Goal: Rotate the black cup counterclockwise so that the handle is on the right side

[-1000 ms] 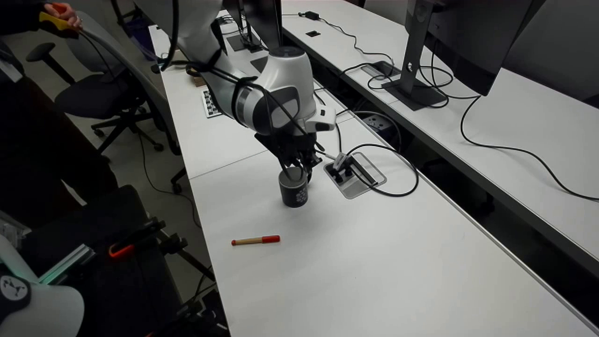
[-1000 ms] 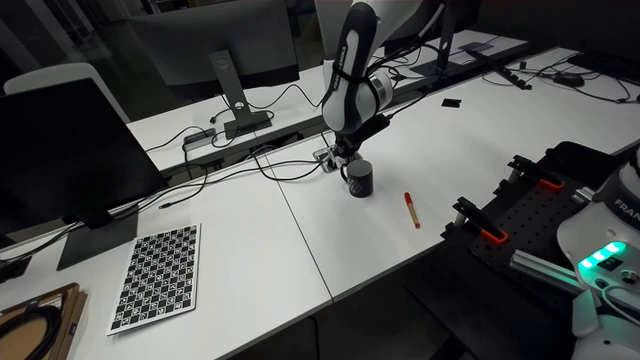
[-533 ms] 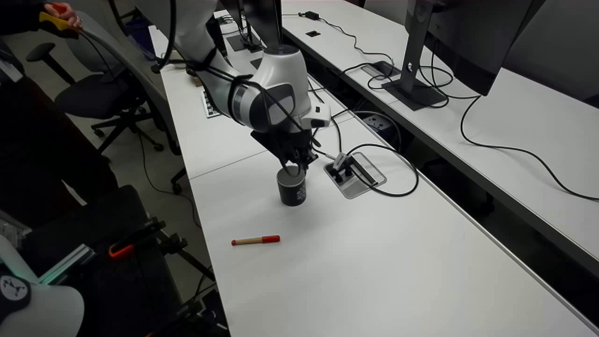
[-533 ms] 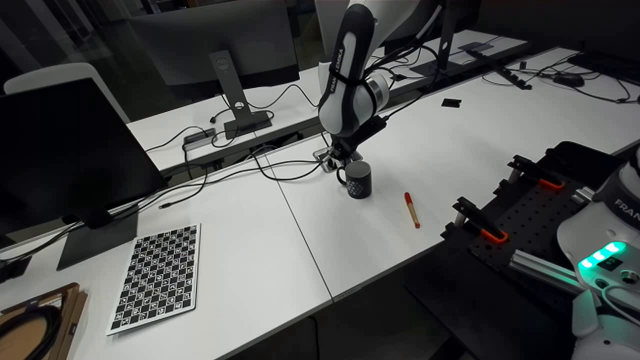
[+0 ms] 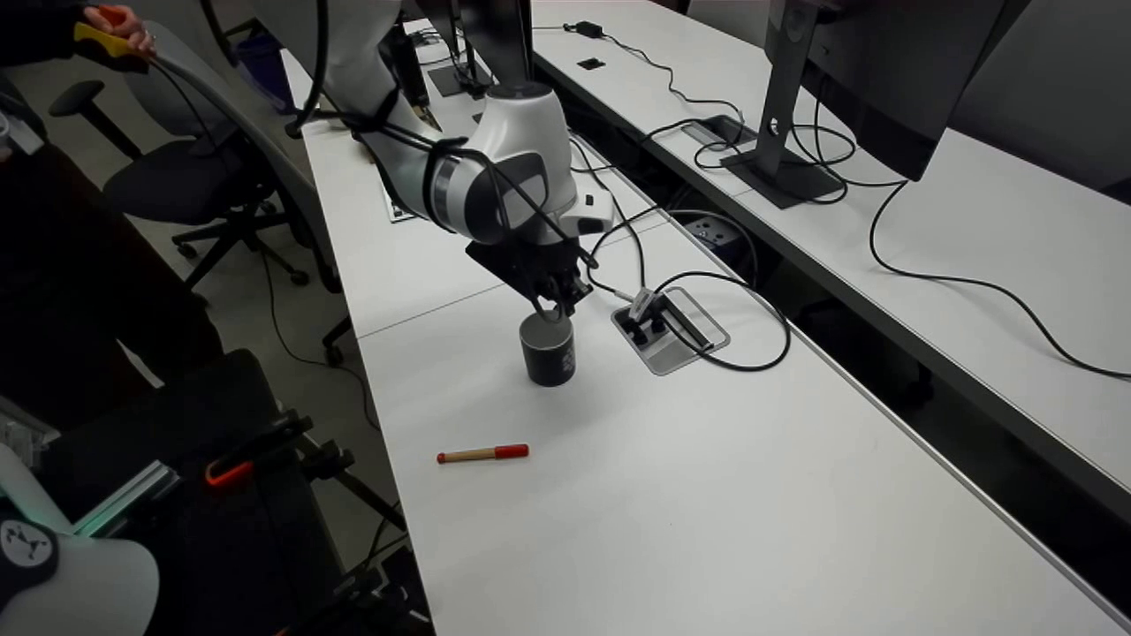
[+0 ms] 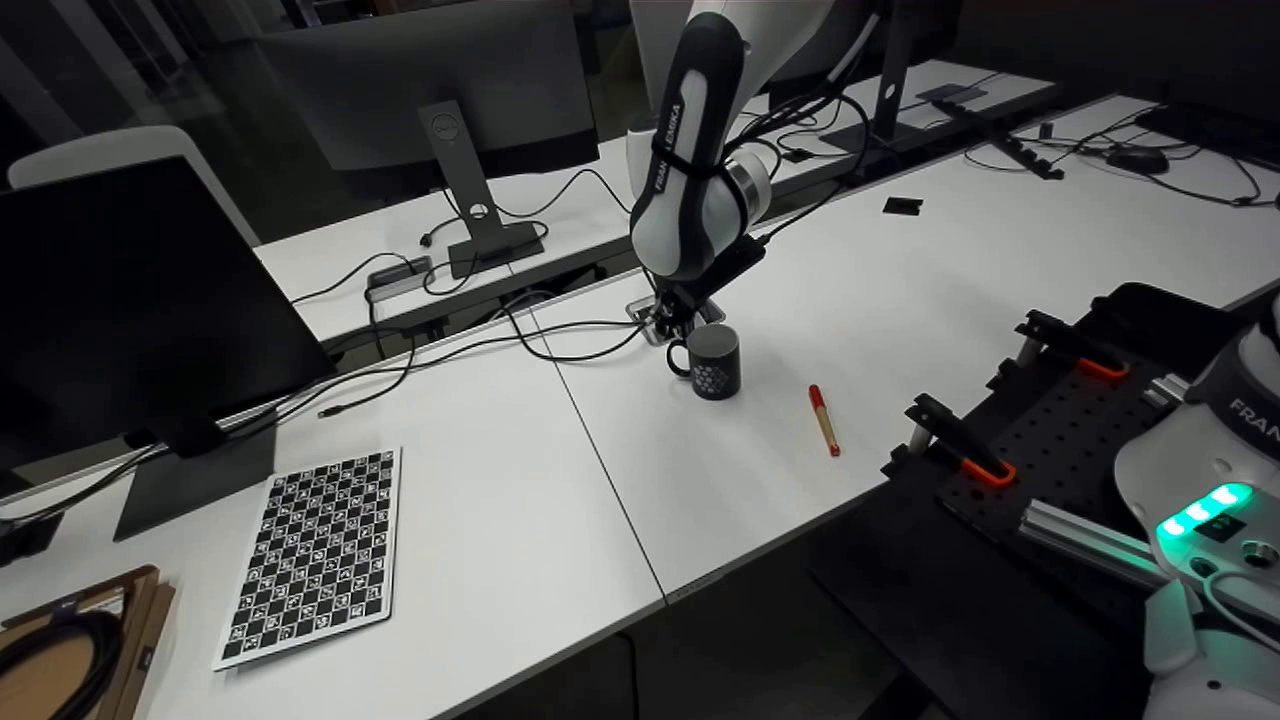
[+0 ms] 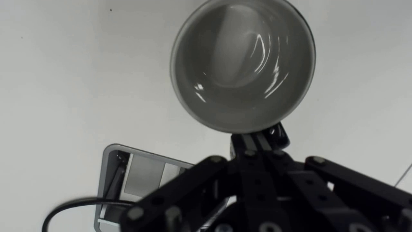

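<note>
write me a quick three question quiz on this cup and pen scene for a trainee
1. True or false: the pen lies on the table, outside the black cup.
2. Fill the gap: in the wrist view, the pincer is ____ (open or shut).
3. Multiple choice: in an exterior view, on which picture side of the black cup does the handle show? A) right B) left C) front, facing the camera

Key: 1 true; 2 shut; 3 B

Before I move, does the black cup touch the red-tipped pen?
Apart. In both exterior views, white table shows between the black cup and the pen.
</note>
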`<state>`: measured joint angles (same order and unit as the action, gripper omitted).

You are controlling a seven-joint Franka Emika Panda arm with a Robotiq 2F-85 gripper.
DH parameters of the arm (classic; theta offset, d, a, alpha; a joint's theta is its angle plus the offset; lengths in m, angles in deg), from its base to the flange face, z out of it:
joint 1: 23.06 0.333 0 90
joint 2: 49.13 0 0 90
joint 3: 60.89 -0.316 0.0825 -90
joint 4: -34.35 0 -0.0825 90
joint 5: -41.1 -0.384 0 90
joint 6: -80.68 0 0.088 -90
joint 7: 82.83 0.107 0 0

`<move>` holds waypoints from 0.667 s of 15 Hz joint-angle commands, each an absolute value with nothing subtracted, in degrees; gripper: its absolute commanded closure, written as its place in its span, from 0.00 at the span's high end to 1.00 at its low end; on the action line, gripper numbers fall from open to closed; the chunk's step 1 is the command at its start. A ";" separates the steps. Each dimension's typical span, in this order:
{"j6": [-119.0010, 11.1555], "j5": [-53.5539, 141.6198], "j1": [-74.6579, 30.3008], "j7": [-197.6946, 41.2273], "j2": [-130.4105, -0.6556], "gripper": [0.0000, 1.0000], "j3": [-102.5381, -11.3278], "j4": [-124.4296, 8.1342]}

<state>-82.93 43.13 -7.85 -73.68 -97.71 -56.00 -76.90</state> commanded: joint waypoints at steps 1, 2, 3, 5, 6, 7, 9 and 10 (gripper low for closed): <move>-81.61 44.38 -7.06 -73.49 -99.05 0.00 -56.04 -75.12; -81.58 44.50 -6.95 -73.50 -99.10 0.00 -56.06 -75.04; -81.55 44.60 -6.87 -73.54 -99.12 0.00 -56.09 -74.99; -81.54 44.78 -6.69 -73.57 -99.19 0.00 -56.11 -74.89; -81.53 44.86 -6.62 -73.58 -99.25 0.00 -56.13 -74.80; -81.49 44.94 -6.56 -73.63 -99.30 0.00 -56.16 -74.73; -81.50 45.07 -6.45 -73.72 -99.37 0.00 -56.21 -74.63; -81.49 45.13 -6.40 -73.74 -99.46 0.00 -56.26 -74.56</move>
